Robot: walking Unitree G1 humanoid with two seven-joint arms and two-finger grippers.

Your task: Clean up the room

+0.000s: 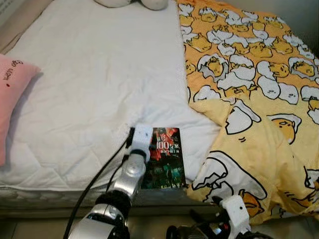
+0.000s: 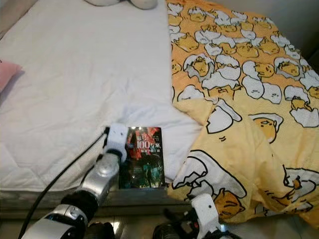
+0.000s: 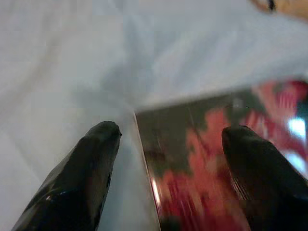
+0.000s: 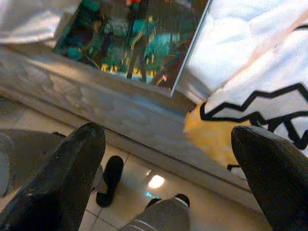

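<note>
A glossy, flat, rectangular book [image 1: 164, 158] with a dark cover, red and teal artwork and white lettering lies on the bed [image 1: 94, 89], close to the near edge. The bed's cover is white, quilted and softly creased. From 12 round to 4 o'clock of the book spreads a yellow blanket [image 1: 249, 74] printed with cartoon egg figures, rumpled and hanging over the bed's edge; its fold touches the book's 3 o'clock side low down. A pink pillow [image 1: 12, 94] sits far off at 9 o'clock, cut by the frame edge. At 12 o'clock, at the far end of the bed, something pale and plush [image 1: 132, 2] is cut off; I cannot tell what it is.

My left jaws [image 3: 168, 132] reach over the book's 9 o'clock long edge. My left fingertips [image 3: 98, 144] stand apart: one over the white quilt just beside the book, the other over the cover. That picture is blurred, so I cannot tell whether they touch. From the head views my wrist housing hides these jaws and covers the book's upper 9 o'clock corner.

My right jaws [image 4: 166, 139] hang low at 5 o'clock of the book, below the bed's edge, spread wide and empty, with shiny floor tiles [image 4: 159, 187] beneath them
</note>
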